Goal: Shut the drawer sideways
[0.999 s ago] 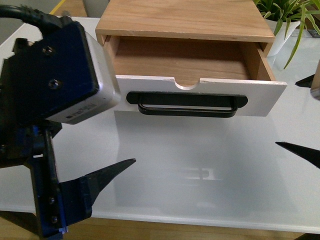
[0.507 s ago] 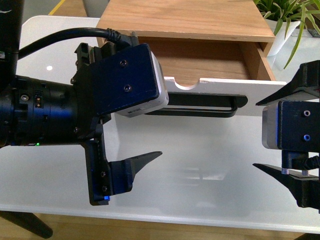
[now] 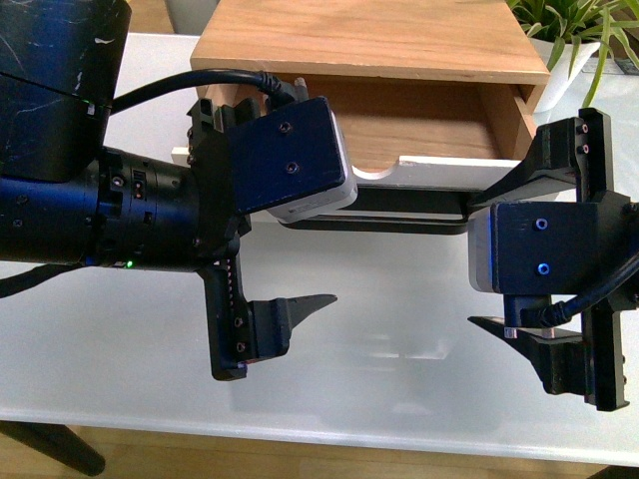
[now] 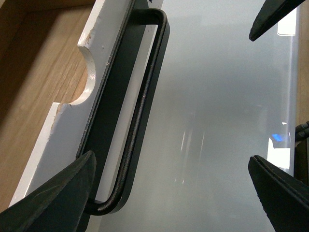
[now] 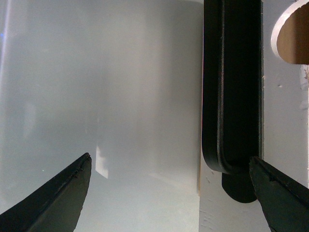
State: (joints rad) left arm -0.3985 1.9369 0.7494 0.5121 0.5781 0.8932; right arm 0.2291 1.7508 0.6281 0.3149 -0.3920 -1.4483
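Note:
The drawer (image 3: 429,172) stands pulled out of a wooden cabinet (image 3: 369,35). It has a white front, a semicircular notch and a long black bar handle (image 3: 399,212). My left gripper (image 3: 334,244) is open in front of the handle's left part. In the left wrist view (image 4: 171,193) one finger (image 4: 58,198) overlaps the drawer front (image 4: 82,82) beside the handle (image 4: 140,106); the other is over the table. My right gripper (image 3: 484,254) is open at the handle's right end. In the right wrist view (image 5: 169,188) one finger (image 5: 280,193) sits by the handle's end (image 5: 231,96).
The white table (image 3: 399,379) stretches from the drawer to its front edge. A plant in a white pot (image 3: 579,40) stands at the back right, beside the cabinet. Both arms fill the space just in front of the drawer.
Both arms have moved in toward the drawer front. The left gripper went right and further in; the right gripper came in from the right edge. The drawer still stands open.

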